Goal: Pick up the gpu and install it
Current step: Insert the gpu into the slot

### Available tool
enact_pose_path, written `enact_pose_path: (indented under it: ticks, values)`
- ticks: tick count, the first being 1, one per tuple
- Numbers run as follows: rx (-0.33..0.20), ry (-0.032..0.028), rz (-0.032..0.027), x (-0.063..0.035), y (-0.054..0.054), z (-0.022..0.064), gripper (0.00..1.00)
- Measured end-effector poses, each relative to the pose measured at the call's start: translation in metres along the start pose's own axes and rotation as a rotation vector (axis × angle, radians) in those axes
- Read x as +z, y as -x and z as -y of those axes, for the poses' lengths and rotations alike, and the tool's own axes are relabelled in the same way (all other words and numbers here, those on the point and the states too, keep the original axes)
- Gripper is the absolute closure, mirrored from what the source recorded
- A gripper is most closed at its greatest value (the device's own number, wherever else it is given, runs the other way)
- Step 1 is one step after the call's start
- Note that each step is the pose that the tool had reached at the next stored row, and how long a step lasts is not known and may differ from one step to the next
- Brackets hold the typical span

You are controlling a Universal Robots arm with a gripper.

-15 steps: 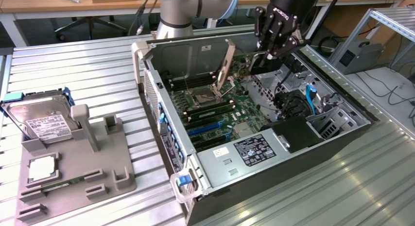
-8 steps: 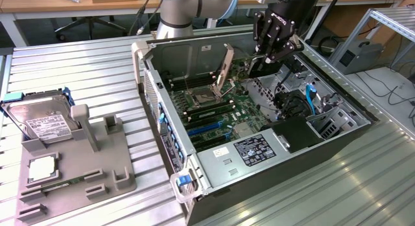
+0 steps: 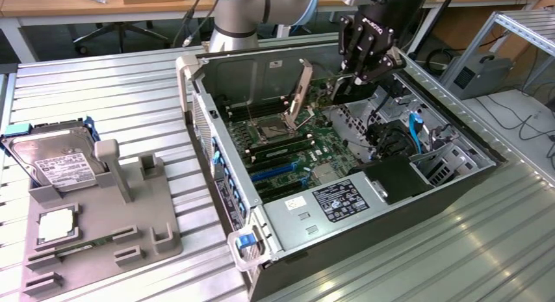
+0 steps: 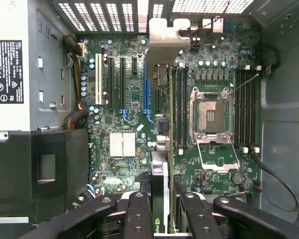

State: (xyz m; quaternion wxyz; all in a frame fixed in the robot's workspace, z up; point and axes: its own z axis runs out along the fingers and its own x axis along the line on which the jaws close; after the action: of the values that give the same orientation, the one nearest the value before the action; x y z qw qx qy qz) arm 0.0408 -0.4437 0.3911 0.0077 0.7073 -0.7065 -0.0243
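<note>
Scene: open computer case (image 3: 394, 214) lying on its side on a ridged metal counter (image 3: 113, 88), motherboard (image 4: 124, 104) facing up.
End effector (image 3: 364, 78): hanging over the case's far part, closed on the gpu (image 3: 303, 88), dark fingers (image 4: 139, 214) clamped on both faces of one end of the card.
Gpu (image 4: 159, 189): held on edge inside the case, above the motherboard; silver bracket at the end away from the fingers, near the vented rear wall.
Line-up: from the wrist view, card edge between a blue slot (image 4: 146, 89) and the memory slots (image 4: 179, 104); contact with the board not discernible.
Also inside: CPU socket (image 4: 210, 117) with its frame open; power supply (image 4: 10, 69) along one side.
Holder (image 3: 130, 230): grey, on the counter at the exterior view's left, apart from the case.
Hard drive (image 3: 56, 162): propped up in the holder's far end.
Memory stick (image 3: 87, 245): green, lying in the holder's near part.
</note>
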Motion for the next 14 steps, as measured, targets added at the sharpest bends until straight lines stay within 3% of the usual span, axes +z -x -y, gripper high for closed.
enact_pose_path:
  ticks: [9,14]
  values:
    - [0.0,0.0001,-0.0004,0.0105,0.0,-0.0025,0.73]
    - [0.0,0.0001,-0.0004,0.0113,0.0,-0.0028,0.73]
